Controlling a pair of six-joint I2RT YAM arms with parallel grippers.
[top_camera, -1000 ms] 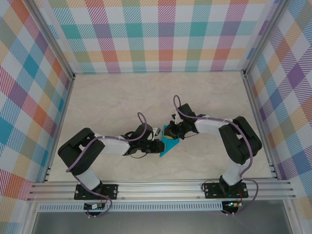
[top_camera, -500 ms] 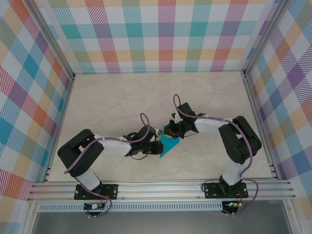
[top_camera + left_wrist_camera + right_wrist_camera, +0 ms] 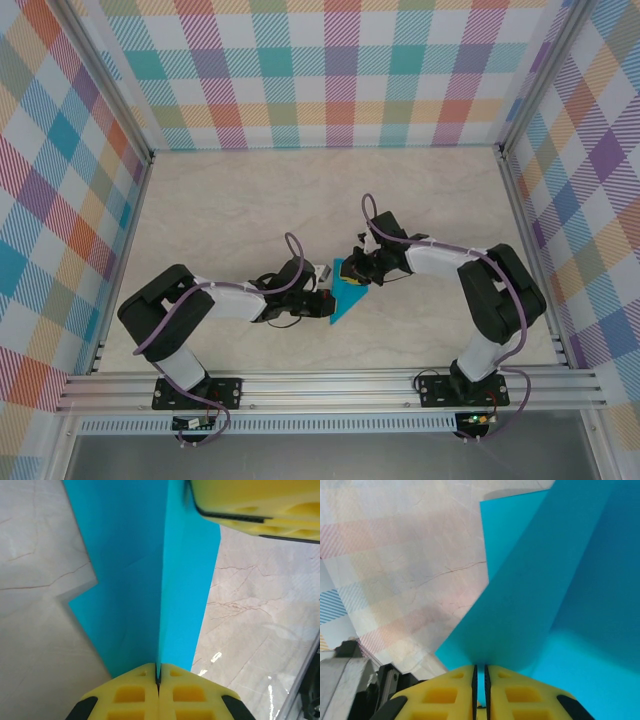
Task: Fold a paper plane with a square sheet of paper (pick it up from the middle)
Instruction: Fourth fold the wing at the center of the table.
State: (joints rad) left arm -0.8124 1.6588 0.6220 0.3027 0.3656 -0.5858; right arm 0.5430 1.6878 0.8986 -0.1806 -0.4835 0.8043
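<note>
The teal-blue paper plane (image 3: 347, 293) is a folded, pointed shape low over the table's middle, held between both arms. In the left wrist view the paper plane (image 3: 135, 580) stands on edge along its centre crease, and my left gripper (image 3: 158, 677) is shut on that crease at the near end. From above, the left gripper (image 3: 322, 300) sits at the plane's left side and the right gripper (image 3: 358, 272) at its upper edge. My right gripper (image 3: 480, 672) is slightly open around a raised flap of the paper plane (image 3: 560, 605). One yellow right fingertip (image 3: 250, 500) shows at the plane's far end.
The marble tabletop (image 3: 230, 210) stretches open to the back and left. Checked walls (image 3: 340, 70) enclose three sides. An aluminium rail (image 3: 330, 385) runs along the near edge by the arm bases.
The left gripper has shut and the right gripper has opened slightly. The right gripper has shifted slightly right and the left gripper has edged towards the paper, which now lies a little flatter and lower.
</note>
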